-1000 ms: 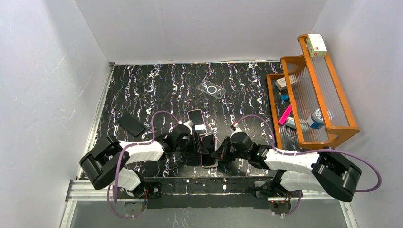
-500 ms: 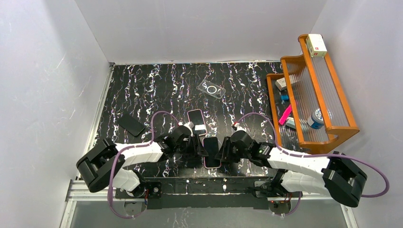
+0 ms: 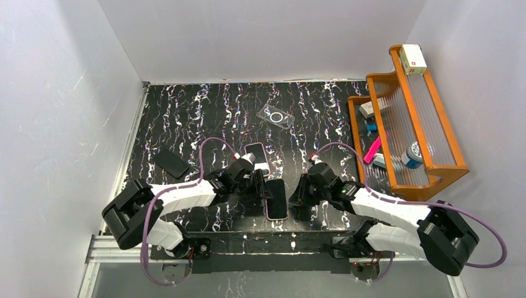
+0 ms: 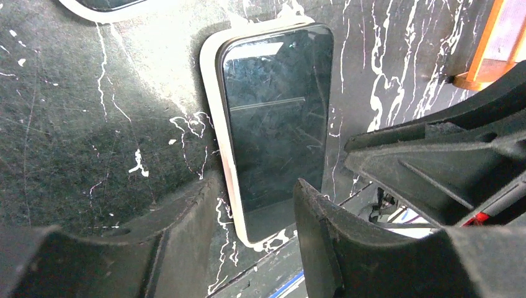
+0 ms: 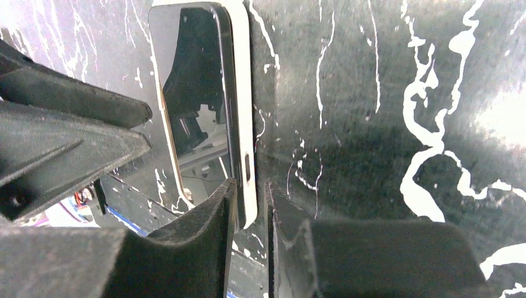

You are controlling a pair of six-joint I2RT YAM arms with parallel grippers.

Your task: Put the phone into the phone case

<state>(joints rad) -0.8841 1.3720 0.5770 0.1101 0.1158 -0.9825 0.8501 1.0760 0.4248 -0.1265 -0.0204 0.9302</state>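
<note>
The black marbled table (image 3: pixel 186 118) carries the job at its near edge, where both arms meet, the left likely bracing one long side. Between them lies the phone (image 4: pixel 276 118), screen up, on top of the pale phone case (image 4: pixel 212 68), not pressed into it. The left gripper (image 4: pixel 254 192) has its jaws apart, one finger outside the case's rim and one over the glass, probably to stop sliding. The right gripper (image 5: pixel 250 185) has its jaws drawn narrow just clear of the opposite rim.
</note>
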